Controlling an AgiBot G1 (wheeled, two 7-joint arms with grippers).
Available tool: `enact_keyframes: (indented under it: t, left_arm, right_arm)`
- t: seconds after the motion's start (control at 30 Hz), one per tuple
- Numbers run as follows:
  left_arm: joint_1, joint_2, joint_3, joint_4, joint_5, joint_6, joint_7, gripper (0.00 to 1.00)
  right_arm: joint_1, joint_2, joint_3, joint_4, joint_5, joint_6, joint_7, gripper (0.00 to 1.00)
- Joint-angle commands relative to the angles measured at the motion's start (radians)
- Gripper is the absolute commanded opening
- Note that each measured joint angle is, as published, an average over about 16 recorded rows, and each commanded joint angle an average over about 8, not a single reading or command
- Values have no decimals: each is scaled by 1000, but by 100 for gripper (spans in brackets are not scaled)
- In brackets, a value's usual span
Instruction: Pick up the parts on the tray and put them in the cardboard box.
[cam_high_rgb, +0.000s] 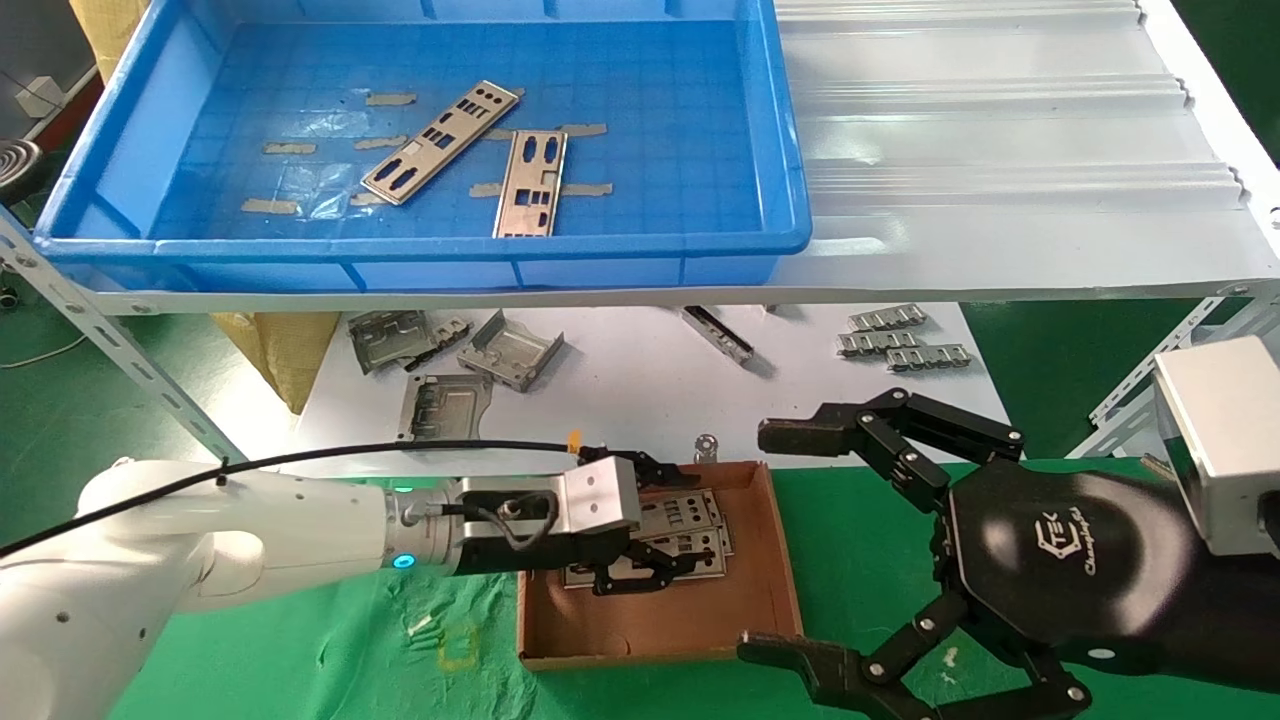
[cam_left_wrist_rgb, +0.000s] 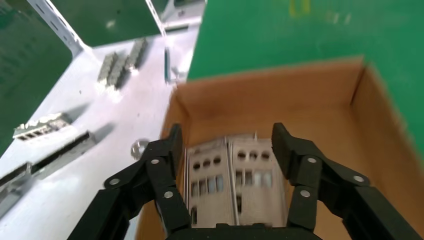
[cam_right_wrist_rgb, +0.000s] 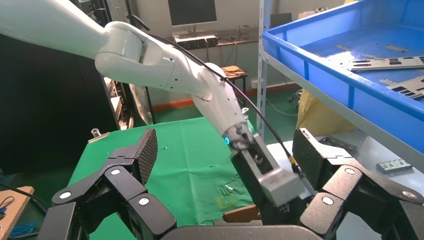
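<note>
Fingers of the left gripper (cam_high_rgb: 655, 545) are standing spread over parts (cam_high_rgb: 690, 525) lying between them in the cardboard box (cam_high_rgb: 775, 560), while two are waiting on the tray (cam_high_rgb: 790, 150).

The cardboard box (cam_high_rgb: 760, 600) at lower centre is occupied by the left gripper (cam_high_rgb: 665, 545), jaws spread over stacked parts (cam_high_rgb: 690, 520). Its right side is flanked by the spread right gripper (cam_high_rgb: 790, 545).

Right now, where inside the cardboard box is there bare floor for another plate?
Cardboard box: its near strip and right side are bare. The far-left part is crowded, with stacked parts under the open left gripper.
</note>
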Motion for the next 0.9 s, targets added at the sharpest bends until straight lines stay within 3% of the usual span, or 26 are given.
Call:
enact_keyframes:
  t: [0.03, 0.37, 0.9]
  left_arm:
    - [-3, -4, -5, 5, -15, 27, -11, 100]
    - [2, -60, -48, 73, -100, 282, -166, 100]
    - [24, -94, -72, 2, -111, 268, -195, 100]
  right_arm:
    - [0, 0, 0, 0, 0, 0, 0, 100]
    - [0, 0, 0, 0, 0, 0, 0, 100]
    - [0, 0, 0, 0, 0, 0, 0, 100]
